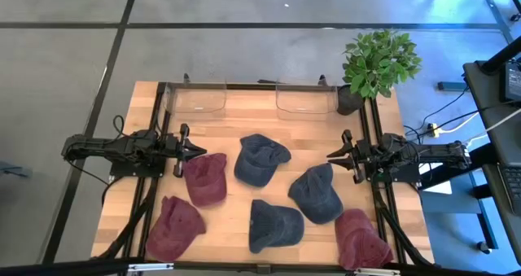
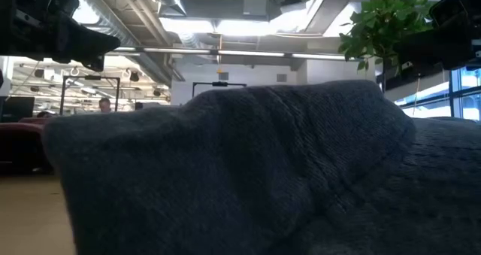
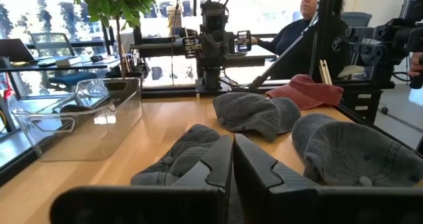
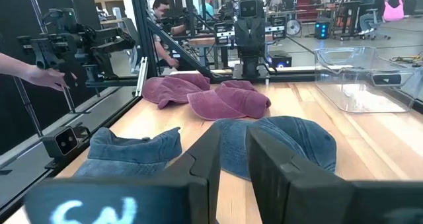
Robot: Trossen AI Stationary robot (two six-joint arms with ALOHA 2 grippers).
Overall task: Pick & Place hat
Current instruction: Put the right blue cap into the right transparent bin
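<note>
Six caps lie crown-up on the wooden table. Three are maroon: one (image 1: 205, 178) by the left side, one (image 1: 173, 227) at the near left corner, one (image 1: 359, 238) at the near right corner. Three are blue-grey: one (image 1: 260, 159) in the middle, one (image 1: 316, 192) to its right, one (image 1: 274, 225) near the front edge, which fills the low view (image 2: 248, 172). My left gripper (image 1: 201, 151) (image 3: 232, 145) hovers shut at the left side, over the far edge of the first maroon cap. My right gripper (image 1: 331, 156) (image 4: 233, 135) hovers part open at the right side, beside the right blue-grey cap.
Two clear plastic bins (image 1: 199, 97) (image 1: 305, 97) stand along the far edge. A potted plant (image 1: 378, 60) sits at the far right corner. Black frame rails (image 1: 155, 129) run along both sides. A person (image 3: 317, 12) sits beyond the right side, and a hand (image 4: 39, 75) shows beyond the left.
</note>
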